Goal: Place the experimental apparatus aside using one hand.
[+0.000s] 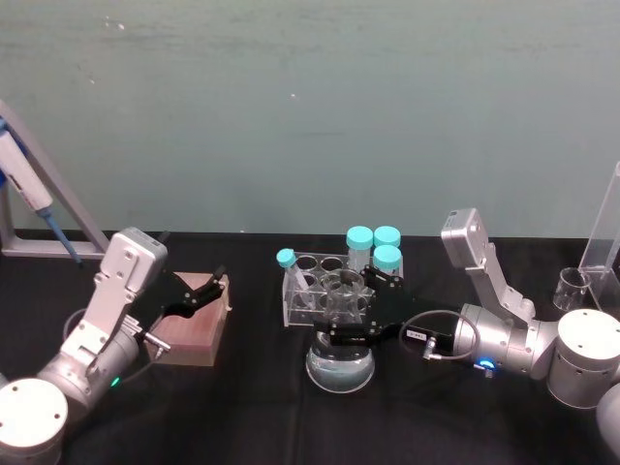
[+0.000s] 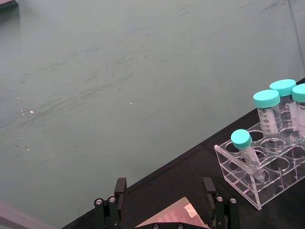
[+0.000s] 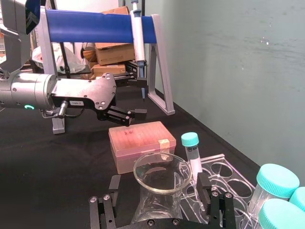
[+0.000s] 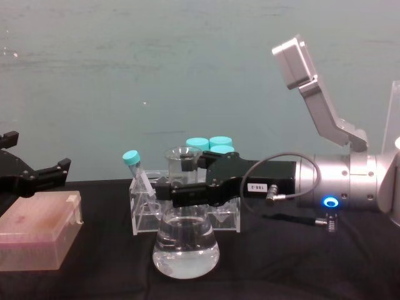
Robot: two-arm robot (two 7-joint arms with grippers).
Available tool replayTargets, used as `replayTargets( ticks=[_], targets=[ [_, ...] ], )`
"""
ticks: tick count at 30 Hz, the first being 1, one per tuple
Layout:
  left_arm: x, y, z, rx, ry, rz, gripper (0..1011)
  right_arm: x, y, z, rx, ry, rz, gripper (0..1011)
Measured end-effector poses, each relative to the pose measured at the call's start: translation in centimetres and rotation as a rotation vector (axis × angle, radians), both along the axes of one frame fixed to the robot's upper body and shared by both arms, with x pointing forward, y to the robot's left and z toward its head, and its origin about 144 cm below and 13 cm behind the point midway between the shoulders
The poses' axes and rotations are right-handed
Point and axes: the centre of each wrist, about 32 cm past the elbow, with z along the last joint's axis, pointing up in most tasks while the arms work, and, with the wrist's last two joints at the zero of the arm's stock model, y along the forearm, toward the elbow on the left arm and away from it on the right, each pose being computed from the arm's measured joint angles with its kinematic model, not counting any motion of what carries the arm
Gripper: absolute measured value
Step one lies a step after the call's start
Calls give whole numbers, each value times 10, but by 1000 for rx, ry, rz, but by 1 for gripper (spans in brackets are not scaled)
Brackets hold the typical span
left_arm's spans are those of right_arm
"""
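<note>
In the head view, the conical flask [image 1: 339,373] is seen standing on the black table [image 1: 242,417], just in front of a clear tube rack [image 1: 325,291] that carries teal-capped tubes [image 1: 373,242]. The right gripper [image 1: 356,312] is reached in from the right at the flask's neck. The left gripper [image 1: 208,289] is held over a pink box [image 1: 194,334] well to the left. A small beaker [image 1: 572,288] is stood at the far right.

In the left wrist view, the left gripper's fingers [image 2: 120,191] are shown spread wide above the box, with nothing between them.

In the right wrist view, the right gripper's fingers [image 3: 114,183] are set on either side of the flask's neck. A gap is visible on each side, so the jaws are parted and nothing is clamped yet.

In the chest view, the flask's lower body is shown filled with clear liquid, and the neck is crossed by the black fingers below the rim.

The flask is judged to be bottom-heavy, rigid, smooth and breakable. The neck under the flared lip is judged the best hold, since the lip would stop a slip. It should be carried upright and slowly so that the liquid is not slopped and the rack behind is not struck.
</note>
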Motion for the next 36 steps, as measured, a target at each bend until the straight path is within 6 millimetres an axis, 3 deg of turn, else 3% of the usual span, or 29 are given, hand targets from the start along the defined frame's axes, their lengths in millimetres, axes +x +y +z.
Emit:
replayTargets(
  ticks=[22, 33, 36],
  targets=[
    [0, 0, 0, 0, 0, 0, 1000, 0, 0, 0, 0, 2, -1, 997],
    [0, 0, 0, 0, 0, 0, 1000, 0, 0, 0, 0, 1, -1, 744],
    [0, 0, 0, 0, 0, 0, 1000, 0, 0, 0, 0, 1, -1, 607]
  ],
)
